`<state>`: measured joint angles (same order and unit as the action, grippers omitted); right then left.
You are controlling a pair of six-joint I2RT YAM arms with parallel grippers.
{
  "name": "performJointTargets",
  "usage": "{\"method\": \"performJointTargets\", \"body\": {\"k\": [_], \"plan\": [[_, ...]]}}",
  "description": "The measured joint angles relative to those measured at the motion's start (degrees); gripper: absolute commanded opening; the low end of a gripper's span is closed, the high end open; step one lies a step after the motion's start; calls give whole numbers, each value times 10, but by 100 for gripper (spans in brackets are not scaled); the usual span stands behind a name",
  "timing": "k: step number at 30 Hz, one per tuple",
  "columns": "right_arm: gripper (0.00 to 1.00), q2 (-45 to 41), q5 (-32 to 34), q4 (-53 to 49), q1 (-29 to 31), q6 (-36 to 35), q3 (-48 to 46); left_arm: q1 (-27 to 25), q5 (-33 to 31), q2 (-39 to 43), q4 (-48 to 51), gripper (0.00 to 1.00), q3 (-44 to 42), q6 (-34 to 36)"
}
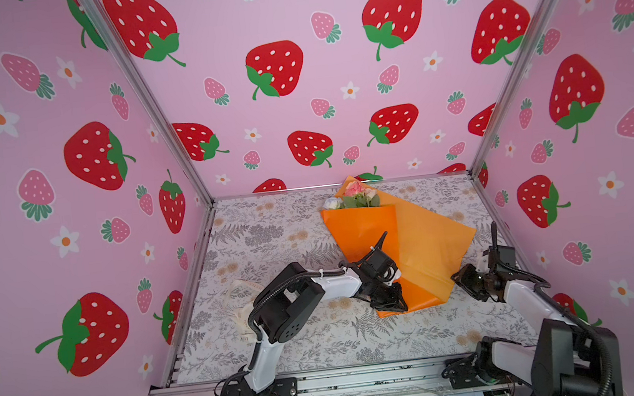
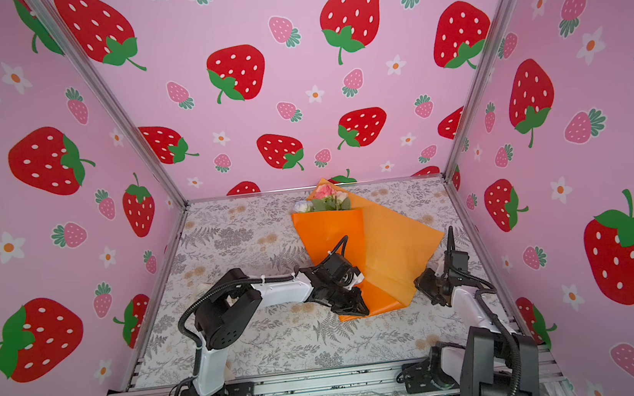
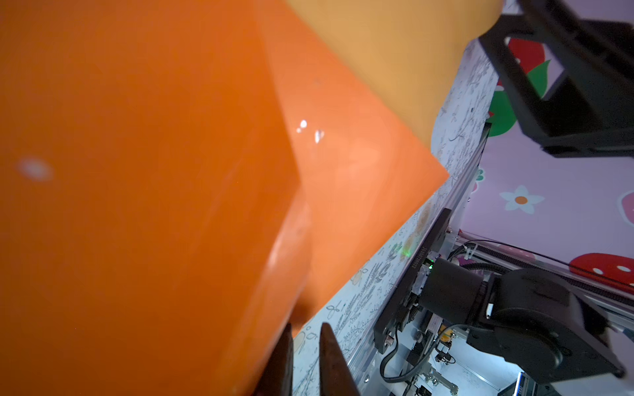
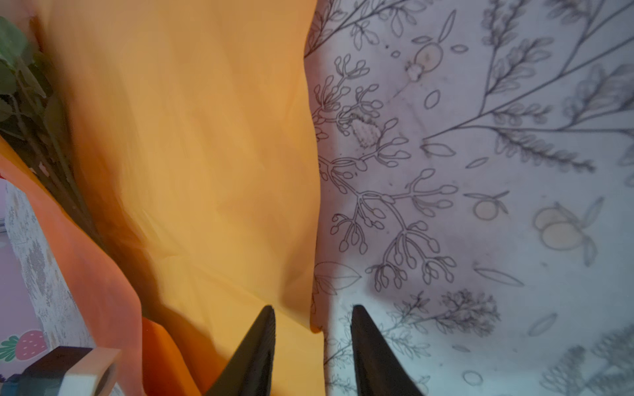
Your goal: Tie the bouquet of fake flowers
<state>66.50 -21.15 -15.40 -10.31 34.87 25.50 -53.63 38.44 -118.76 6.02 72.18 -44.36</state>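
– Wrapping or tying right now?

– Wrapping, most likely; no sign of anything tied. Spotting the bouquet toward the back of the desk, flower heads poking out of the orange paper, stems tucked inside. Counting one side of the paper folded over the stems and one side spread out on the right, pale face up.

– And the hands?

– Finding the left hand down on the pointed bottom end of the paper, fingers nearly together; cannot tell whether pinching paper or merely pressing. Finding the right hand with fingers apart, straddling the edge of the spread side, gripping nothing.

– Next, then?

– Probably calls for closing on that edge, lifting, and folding across the stems without dragging the flowers askew, while pinning the tip with the left hand. After that, fetching what looks like a cream ribbon, half hidden behind the left arm, and knotting round the narrow end.
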Motion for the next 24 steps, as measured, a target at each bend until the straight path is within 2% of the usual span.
{"method": "performJointTargets", "body": {"k": [6,18,24], "plan": [[46,44,-28,43,-20,-13,3,0,2,-8,0,16,18,3],[47,128,-110,188,-52,-12,4,0,12,-28,-4,13,18,7],[40,189,-192,283,-68,10,5,0,12,-28,-5,13,17,7]]}}
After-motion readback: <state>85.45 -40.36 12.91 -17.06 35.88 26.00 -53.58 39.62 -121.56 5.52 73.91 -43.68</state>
